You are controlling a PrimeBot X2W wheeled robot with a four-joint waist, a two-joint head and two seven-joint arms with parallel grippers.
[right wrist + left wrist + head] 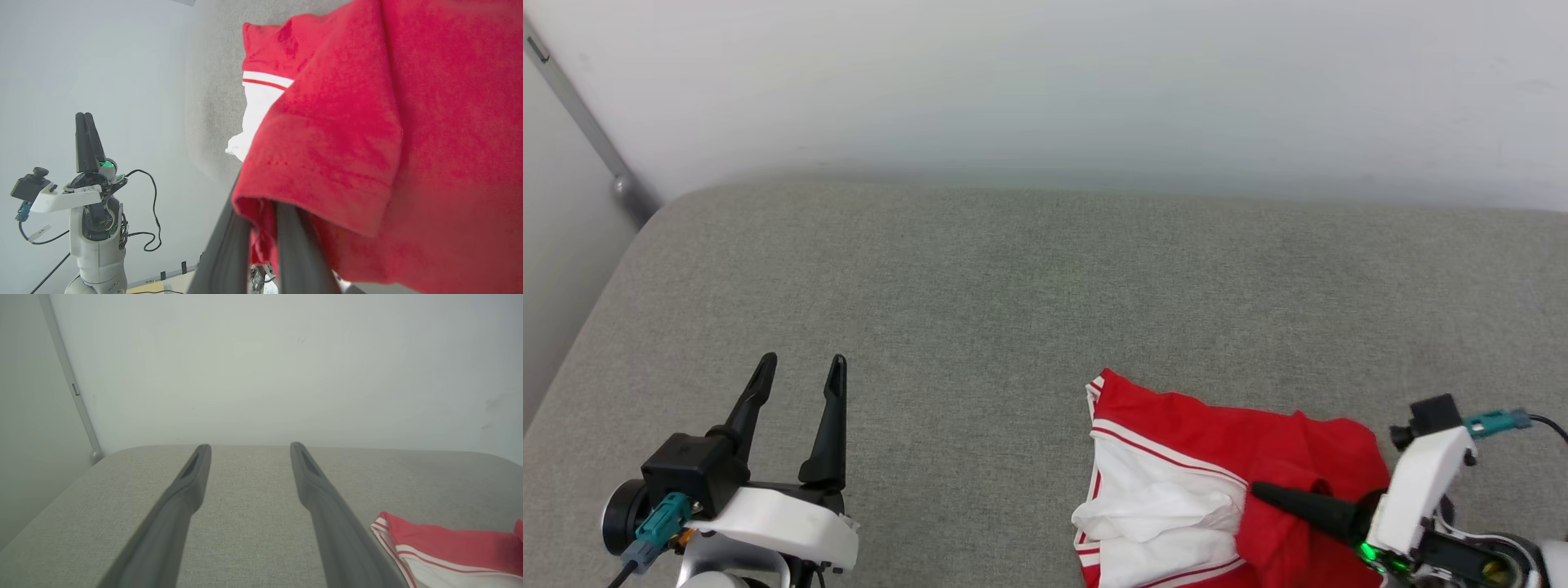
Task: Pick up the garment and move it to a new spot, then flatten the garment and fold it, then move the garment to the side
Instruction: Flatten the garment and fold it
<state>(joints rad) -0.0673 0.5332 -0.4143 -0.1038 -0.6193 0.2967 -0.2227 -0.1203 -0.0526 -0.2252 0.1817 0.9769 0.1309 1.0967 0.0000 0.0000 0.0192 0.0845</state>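
Note:
The garment [1217,433] is a red shirt with a white sleeve and red-white striped trim. It lies bunched at the near right of the grey padded surface [980,286]. My right gripper [1262,492] reaches in from the right and is shut on a red fold of it. In the right wrist view the red cloth [367,122] drapes over the dark fingers [229,253] and hides their tips. My left gripper [803,361] stands open and empty at the near left, well apart from the shirt. In the left wrist view the gripper [250,447] points at the wall, with the garment [449,547] to its lower right.
A pale wall rises right behind the surface's far edge. A grey metal pole [580,114] runs down the wall at the far left corner. The surface's left edge drops off near my left arm. The left arm [88,196] with its cables shows in the right wrist view.

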